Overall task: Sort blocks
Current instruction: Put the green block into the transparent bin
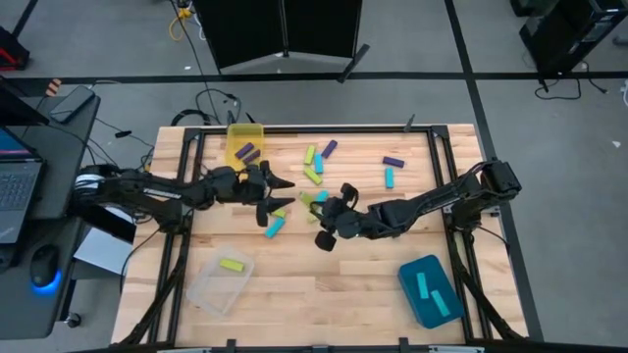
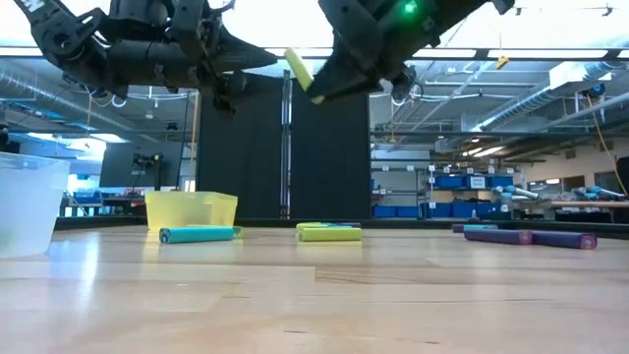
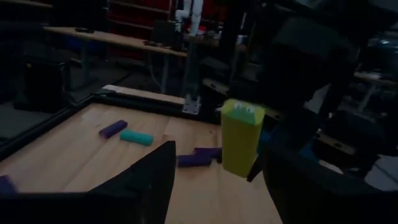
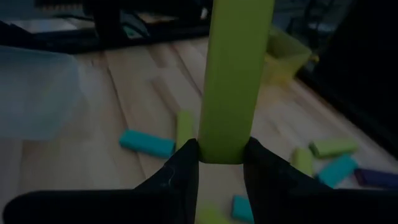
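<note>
Standing upright above the middle of the tabletop point(image 1: 324, 294), a yellow-green block point(image 4: 235, 74) is clamped at its lower end by the right gripper point(image 4: 222, 158), while the left gripper point(image 1: 280, 196), nearest and wide open, faces it from just beside.

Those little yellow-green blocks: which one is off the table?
The yellow-green block pinched in the right gripper, raised above the table. The other yellow-green blocks lie flat on the wood or in bins.
</note>
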You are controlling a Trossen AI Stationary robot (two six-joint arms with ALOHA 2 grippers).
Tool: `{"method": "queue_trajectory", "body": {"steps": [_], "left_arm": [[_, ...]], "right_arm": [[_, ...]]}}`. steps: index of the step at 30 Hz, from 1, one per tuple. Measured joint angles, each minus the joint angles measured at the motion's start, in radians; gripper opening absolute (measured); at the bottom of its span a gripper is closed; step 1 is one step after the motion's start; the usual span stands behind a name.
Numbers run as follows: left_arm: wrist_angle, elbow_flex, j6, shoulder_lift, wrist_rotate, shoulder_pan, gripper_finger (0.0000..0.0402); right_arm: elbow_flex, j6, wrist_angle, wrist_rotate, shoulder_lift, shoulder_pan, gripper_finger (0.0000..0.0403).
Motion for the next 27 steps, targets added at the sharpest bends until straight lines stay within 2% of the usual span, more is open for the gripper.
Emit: {"method": "queue_trajectory", "body": {"steps": [7, 12, 20, 23, 27], "left_arm": [[0.18, 0.001, 0.003, 0.088, 0.083, -0.012, 0.0277], [0.198, 0.031, 0.003, 0.126, 0.159, -0.012, 0.028], [0.241, 0.075, 0.054, 0.168, 0.22, -0.012, 0.028], [0.245, 0.078, 0.056, 0.168, 0.23, -0.012, 0.0269], [0.247, 0.078, 0.058, 0.168, 0.236, -0.012, 0.0229]], "right_arm": [[0.0, -0.071, 0.061, -0.001, 0.0, 0.0, 0.0108], [0.0, -0.105, 0.089, -0.015, 0.0, 0.0, 0.0108], [0.0, -0.129, 0.122, -0.044, 0.0, 0.003, 0.0108], [0.0, -0.13, 0.123, -0.047, 0.0, 0.005, 0.0108], [0.0, -0.138, 0.124, -0.047, 0.0, 0.008, 0.0108]]}}
